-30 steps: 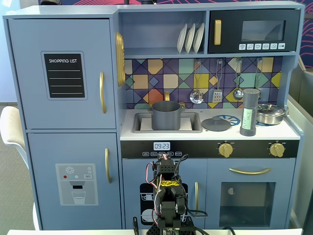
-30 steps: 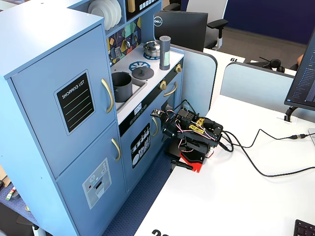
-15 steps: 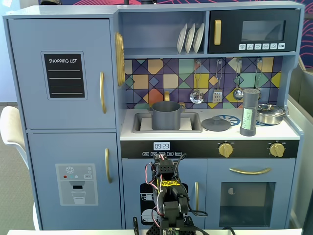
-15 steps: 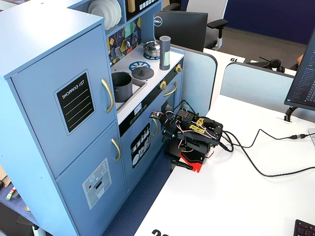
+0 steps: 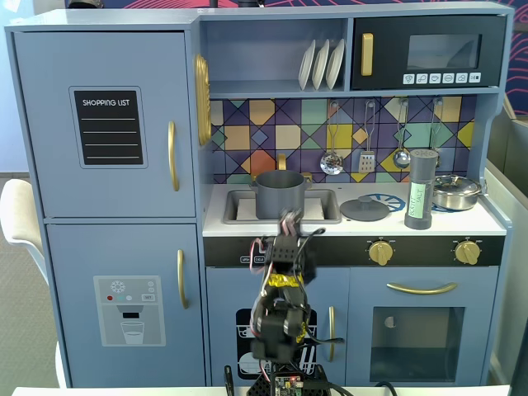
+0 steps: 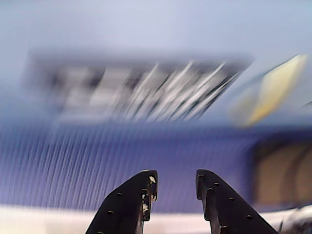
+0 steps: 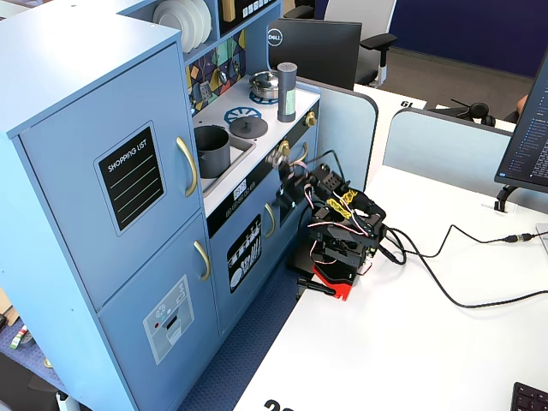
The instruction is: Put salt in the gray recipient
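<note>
The salt (image 5: pixel 419 190) is a tall slim gray shaker with a pale green label. It stands upright on the right of the toy kitchen's counter, and it shows again as the salt (image 7: pixel 287 92) in the fixed view from the side. The gray recipient (image 5: pixel 280 195), a matte pot with side handles, sits in the sink; the same gray recipient (image 7: pixel 211 151) appears from the side. My gripper (image 6: pixel 175 178) is open with nothing between its fingers, and the wrist view behind it is blurred. Seen from the front, the gripper (image 5: pixel 289 223) is raised to the counter's front edge, just below the pot and far left of the salt.
A flat gray lid (image 5: pixel 365 209) lies on the counter between pot and salt. A shiny steel pan (image 5: pixel 456 191) sits right of the salt. Utensils (image 5: pixel 367 140) hang over the counter. The arm's base (image 7: pixel 338 257) stands on a white desk with cables (image 7: pixel 462 257).
The arm has unfolded from its low rest pose, and the gripper has risen from the lower cabinet doors up to the counter's front edge.
</note>
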